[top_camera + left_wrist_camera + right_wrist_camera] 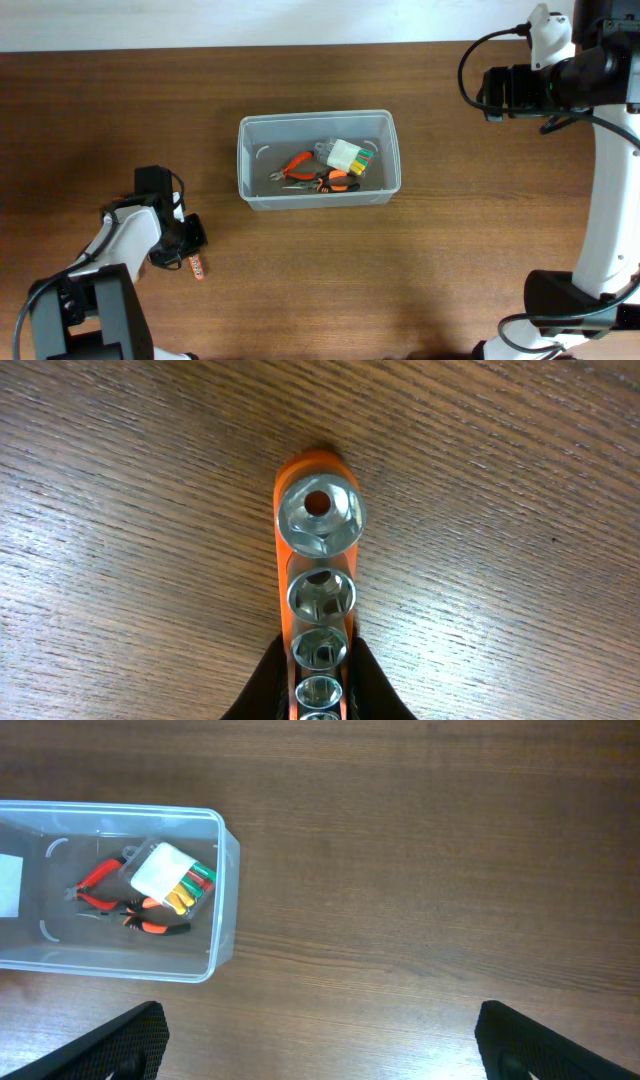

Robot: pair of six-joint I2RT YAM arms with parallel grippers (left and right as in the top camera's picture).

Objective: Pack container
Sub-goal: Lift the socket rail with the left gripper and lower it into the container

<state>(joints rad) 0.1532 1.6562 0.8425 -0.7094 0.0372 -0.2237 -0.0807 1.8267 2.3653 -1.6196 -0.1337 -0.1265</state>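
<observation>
clamping the socket rail [318, 570], lower end cut off, is the left gripper [318, 662]; the right gripper [320, 1025] has jaws apart.

One container [318, 118] on one tabletop [450, 260]; two pliers inside: one red-handled pliers [297, 162], one orange-and-black pliers [337, 184]; one clear bit case [350, 155] in there too, coloured bits in it too small to count; one orange socket rail [282, 575]; five sockets [319, 512] visible on it in left wrist view, fifth cut off by frame edge; two end effectors: left end effector [320, 700], right end effector [320, 1045].
</observation>
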